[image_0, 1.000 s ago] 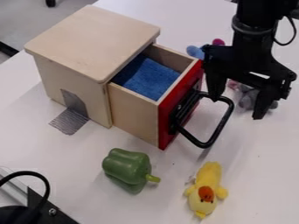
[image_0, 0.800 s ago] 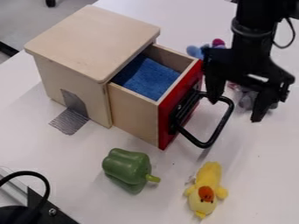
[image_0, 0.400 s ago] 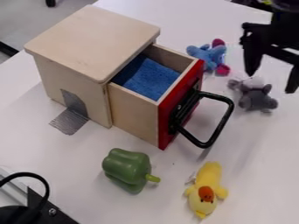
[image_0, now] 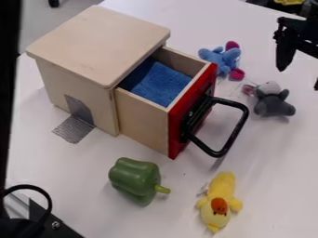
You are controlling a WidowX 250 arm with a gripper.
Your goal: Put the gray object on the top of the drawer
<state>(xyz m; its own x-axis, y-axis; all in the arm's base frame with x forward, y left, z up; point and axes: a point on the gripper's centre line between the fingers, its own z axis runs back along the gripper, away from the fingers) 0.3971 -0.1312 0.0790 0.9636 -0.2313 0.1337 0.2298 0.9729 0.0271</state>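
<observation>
Camera view: gripper (image_0: 300, 78), fingers wide apart, clear of the gray toy (image_0: 273, 105)

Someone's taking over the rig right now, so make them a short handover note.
Pincer: open, nothing seen between its fingers, near the view's right edge.
Gray toy: on the table, to the right of the pulled-out drawer.
Done: gray toy not yet picked up or placed.
Left: grasp it, lift it over, set it on the wooden top, release.

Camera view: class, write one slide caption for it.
A gray plush toy lies on the table beyond the open drawer's handle, the open black gripper upper right.
</observation>
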